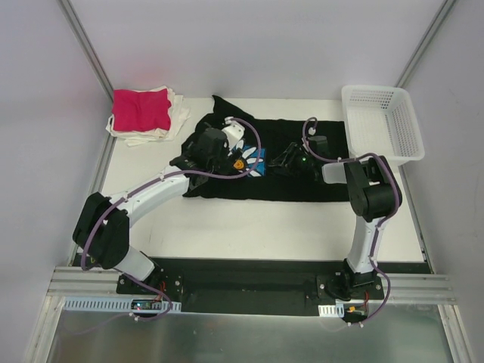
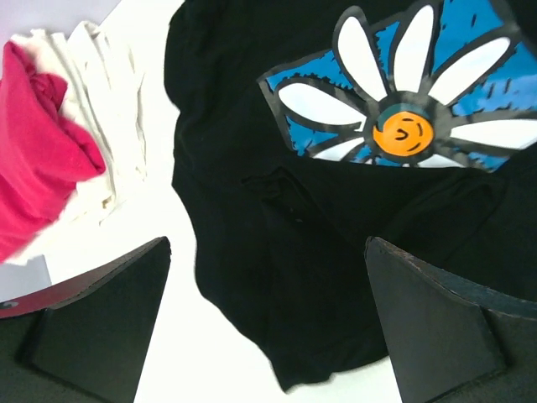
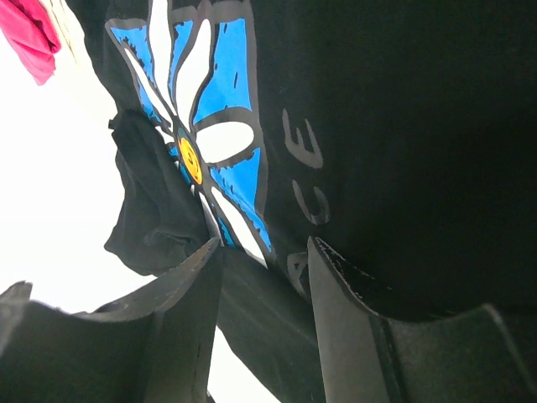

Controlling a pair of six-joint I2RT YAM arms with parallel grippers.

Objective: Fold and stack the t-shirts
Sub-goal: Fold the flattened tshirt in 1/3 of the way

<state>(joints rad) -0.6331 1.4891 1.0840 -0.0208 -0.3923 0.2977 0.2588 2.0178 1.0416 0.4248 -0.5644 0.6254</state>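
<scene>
Two arms reach over one large black t-shirt (image 1: 257,189), which lies spread across the middle of the white table (image 1: 265,227), toward its far side. Its blue square with the white daisy (image 1: 249,160) faces up, left of the shirt's centre. We see the left gripper (image 2: 267,248) hanging well above the shirt's left part, beside the print, its fingers (image 2: 101,327) spread wide with nothing between them. The right gripper (image 3: 263,245) sits low on the shirt to the right of the daisy. Its fingers stand part-way apart with black cloth filling the gap, and we cannot tell whether that cloth is pinched or merely lies beneath. In the right wrist view a rumpled black flap (image 3: 155,210) lies at the shirt's edge next to the print, with pale lettering (image 3: 302,151) on the other side of it. At the far left corner a magenta-pink shirt (image 1: 140,110) rests folded on top of white shirts (image 1: 178,113), well apart from both grippers. At the far right stands a white mesh basket (image 1: 408,136), its near-left corner just beside the black shirt.
</scene>
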